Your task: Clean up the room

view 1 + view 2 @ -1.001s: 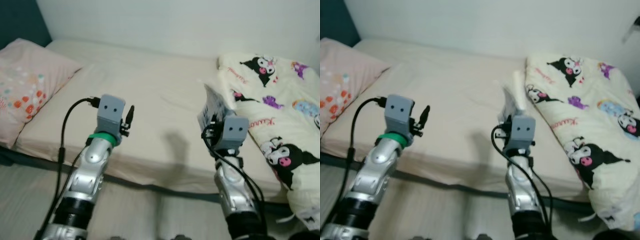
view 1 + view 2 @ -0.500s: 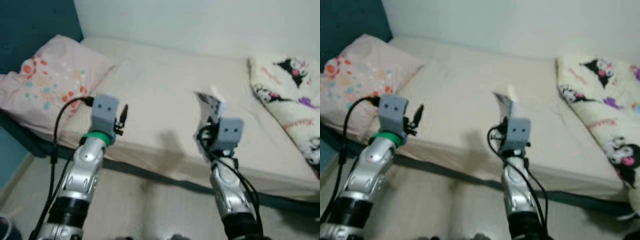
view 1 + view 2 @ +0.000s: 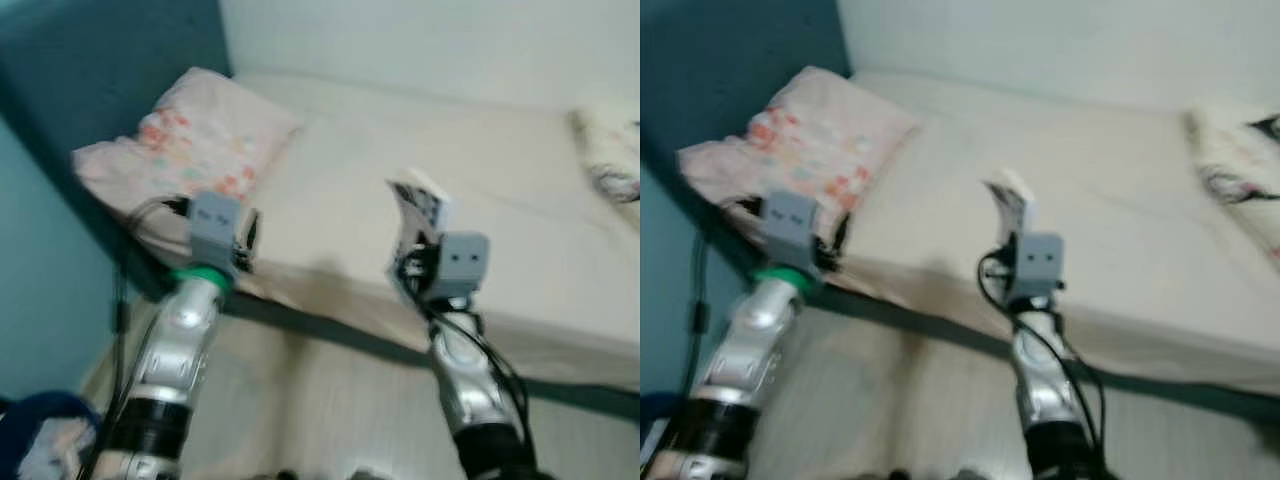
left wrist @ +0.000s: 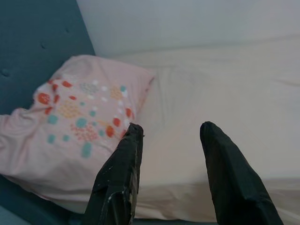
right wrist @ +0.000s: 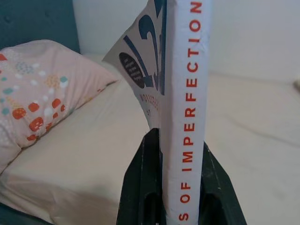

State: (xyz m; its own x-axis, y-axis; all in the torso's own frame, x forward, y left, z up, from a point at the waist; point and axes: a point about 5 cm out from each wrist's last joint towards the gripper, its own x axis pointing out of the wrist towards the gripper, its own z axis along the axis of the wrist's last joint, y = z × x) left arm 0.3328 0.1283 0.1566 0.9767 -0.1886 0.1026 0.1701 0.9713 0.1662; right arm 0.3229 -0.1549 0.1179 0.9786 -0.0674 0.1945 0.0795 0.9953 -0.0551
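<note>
White book (image 5: 185, 89), red spine lettering.

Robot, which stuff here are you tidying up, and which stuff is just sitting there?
Part of the tidying:
- white paperback book with red spine lettering, clamped upright in the right gripper
- left gripper, open and holding nothing

Just lying about:
- pink pillow with coloured dots
- cream bed sheet
- cartoon-print blanket at the bed's far end
- teal headboard

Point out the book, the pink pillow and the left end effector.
book (image 5: 186, 89): right wrist view, on its white spine.
pink pillow (image 4: 70, 122): left wrist view, on its dotted top.
left end effector (image 4: 171, 150): left wrist view, midway between its fingertips.
</note>
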